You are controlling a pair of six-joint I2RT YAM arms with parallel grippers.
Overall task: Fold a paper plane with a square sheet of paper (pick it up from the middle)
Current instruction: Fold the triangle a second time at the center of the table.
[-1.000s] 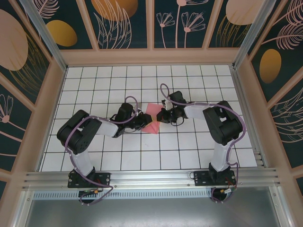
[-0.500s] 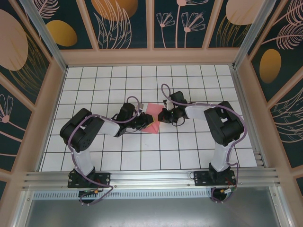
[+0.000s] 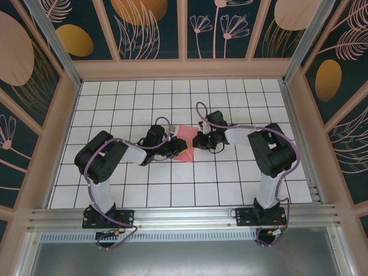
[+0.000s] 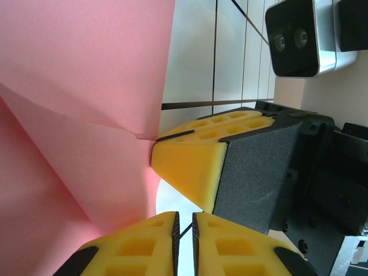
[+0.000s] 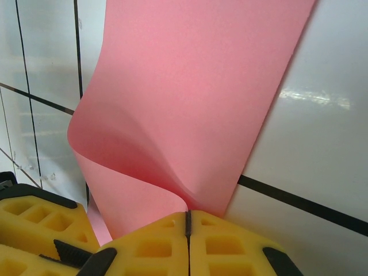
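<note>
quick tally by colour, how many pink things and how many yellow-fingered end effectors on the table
pink sheet of paper: 1
yellow-fingered end effectors: 2 (left end effector, right end effector)
total: 3

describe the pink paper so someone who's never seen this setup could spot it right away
On the white gridded table, look near the middle where the two arm tips meet. Between the left end effector and the right end effector sits the square sheet of paper. It is the only pink thing there: thin, plain, curled and creased rather than flat.
</note>
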